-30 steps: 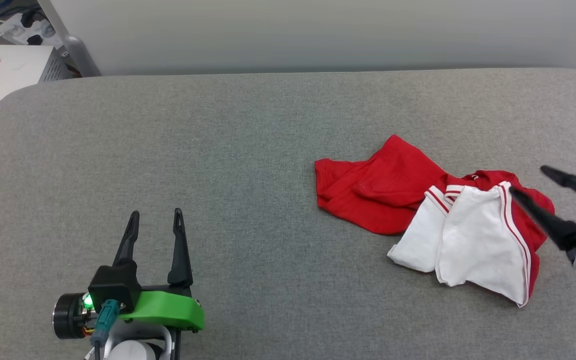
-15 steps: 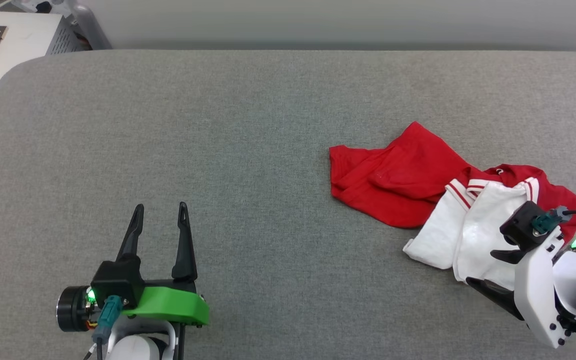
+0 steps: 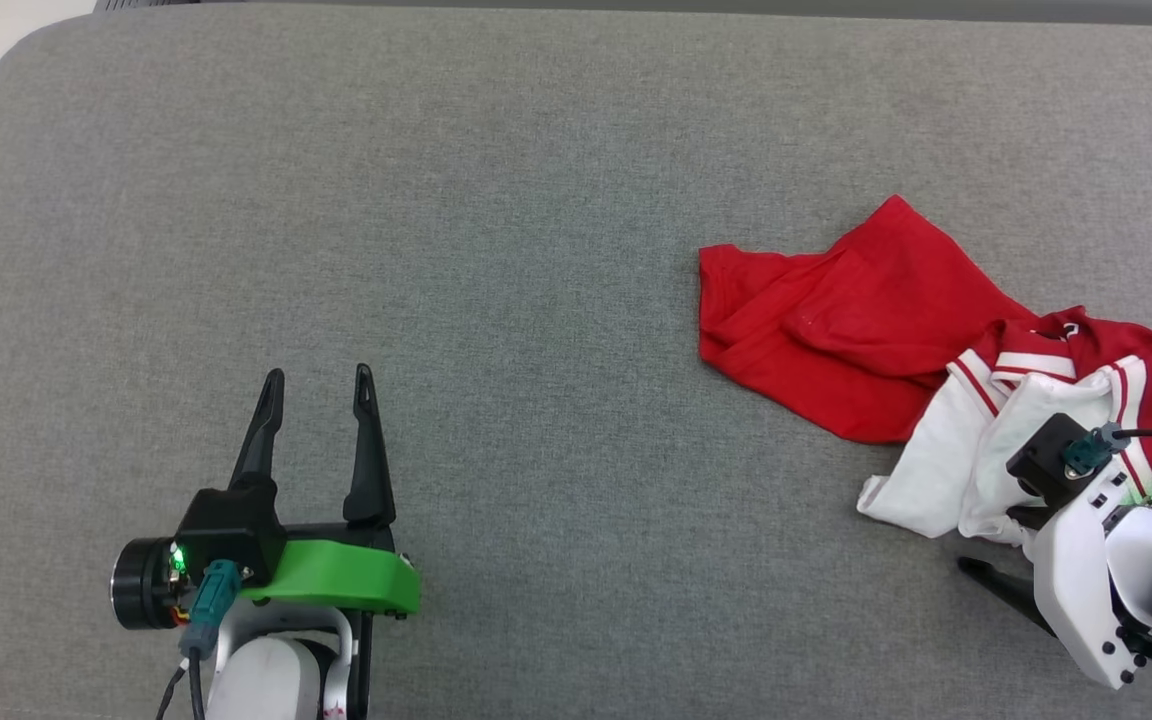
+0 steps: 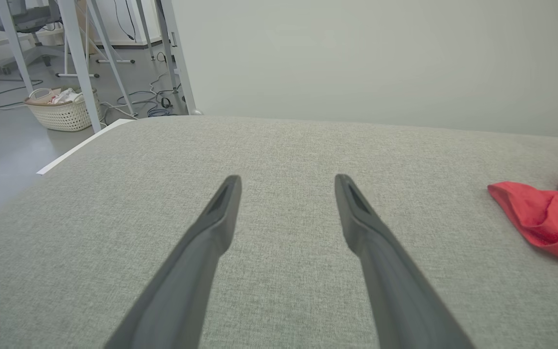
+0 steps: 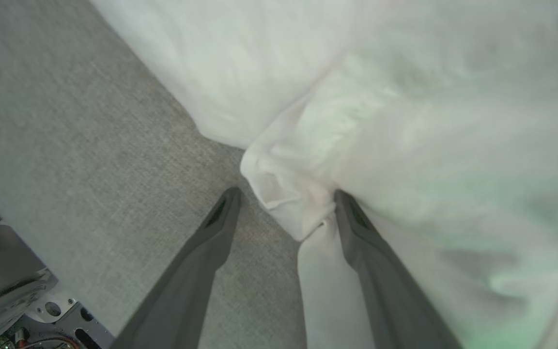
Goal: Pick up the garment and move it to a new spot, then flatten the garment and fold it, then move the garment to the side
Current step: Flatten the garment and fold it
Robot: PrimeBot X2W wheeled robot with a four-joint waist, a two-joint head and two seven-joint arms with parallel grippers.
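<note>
The garment (image 3: 836, 320) lay crumpled at the right side of the table (image 3: 536, 200), with its white sleeve part nearest the robot and the red body bunched beyond it. The right hand (image 5: 287, 194) was at that near white edge, spread wide and gripping nothing. In its wrist view one finger (image 5: 192, 271) was over bare table and the other lay on white cloth, with a puckered white fold poking in between the tips. The left hand (image 3: 319, 373) hovered over bare table well to the left of the garment, equally wide open and empty.

The step in hand looked like the first pick-up. To do it well, the right hand probably needed the fold deeper between its fingers before closing, since a pinch at the very tips could slip off such soft cloth. The finger over the table would do best sliding under the edge rather than shoving the cloth away. A hold on the sleeve alone would likely leave the red body trailing, so a high lift seemed wise before carrying it to open table.

Farther off, past the table's edge in the left wrist view, a basket (image 4: 61, 111) stood on the floor.
</note>
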